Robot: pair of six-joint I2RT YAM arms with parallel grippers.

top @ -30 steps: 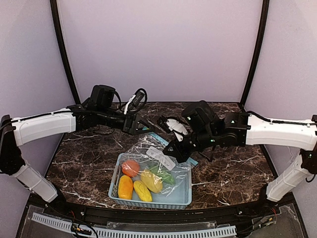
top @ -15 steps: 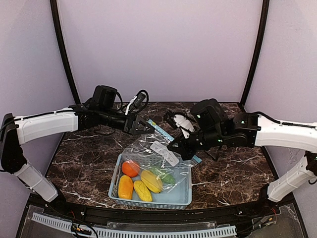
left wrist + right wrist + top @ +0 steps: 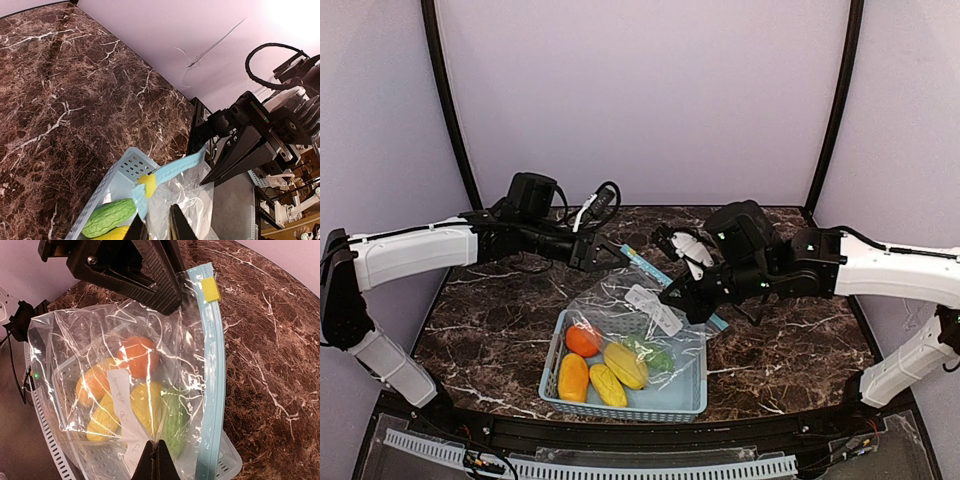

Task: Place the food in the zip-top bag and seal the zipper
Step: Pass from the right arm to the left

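The clear zip-top bag (image 3: 616, 300) hangs stretched between both grippers above a light blue basket (image 3: 620, 406). My left gripper (image 3: 608, 253) (image 3: 155, 213) is shut on the bag's film just below the zipper (image 3: 176, 167), beside its yellow slider (image 3: 147, 184). My right gripper (image 3: 682, 302) (image 3: 154, 445) is shut on the bag's opposite edge near the white label (image 3: 120, 405). The food lies in the basket under the bag: a round orange (image 3: 582, 340), three yellow fruits (image 3: 625, 365) and a green vegetable (image 3: 107, 217). In the right wrist view the food shows through the plastic, and the zipper (image 3: 215, 370) runs down the right side.
The basket stands on the dark marble tabletop (image 3: 500, 320) near the front middle. Black frame posts (image 3: 445, 100) rise at the back corners against lilac walls. A black cable (image 3: 600, 195) loops over the left arm's wrist.
The left gripper has stayed almost still, holding the bag's top edge. The right gripper has shifted slightly right and up with the bag, pulling the plastic tauter over the basket.
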